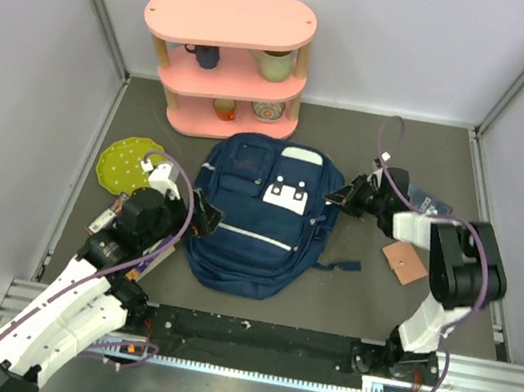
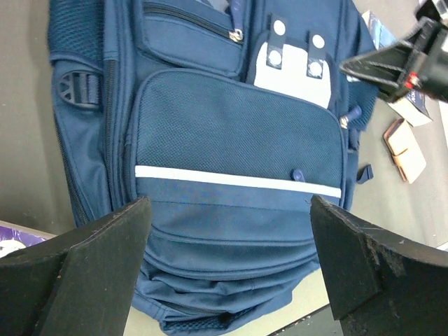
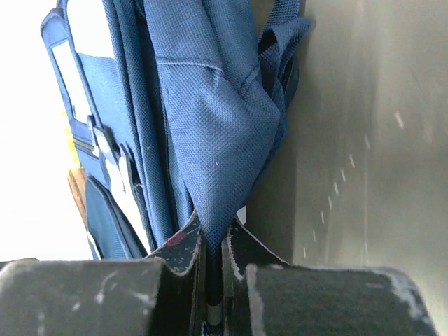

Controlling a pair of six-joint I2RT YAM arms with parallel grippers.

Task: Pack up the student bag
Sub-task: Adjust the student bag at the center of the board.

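The student bag [image 1: 260, 221] lies flat in the middle of the mat, navy blue with a white stripe and a white buckle patch. My left gripper [image 1: 200, 214] hovers at its lower left side, open wide, and the bag's front pocket and bottom [image 2: 231, 140] show between its fingers [image 2: 105, 252] with nothing held. My right gripper [image 1: 339, 196] is at the bag's upper right edge. In the right wrist view the right gripper [image 3: 213, 234] is shut on a fold of the bag's blue fabric [image 3: 210, 105], which rises taut from the fingertips.
A pink three-tier shelf [image 1: 227, 58] with cups stands at the back. A green dotted disc [image 1: 128, 160] lies left of the bag. A tan wallet-like item [image 1: 404, 262] and a small box [image 1: 431, 204] lie on the right. Walls close in both sides.
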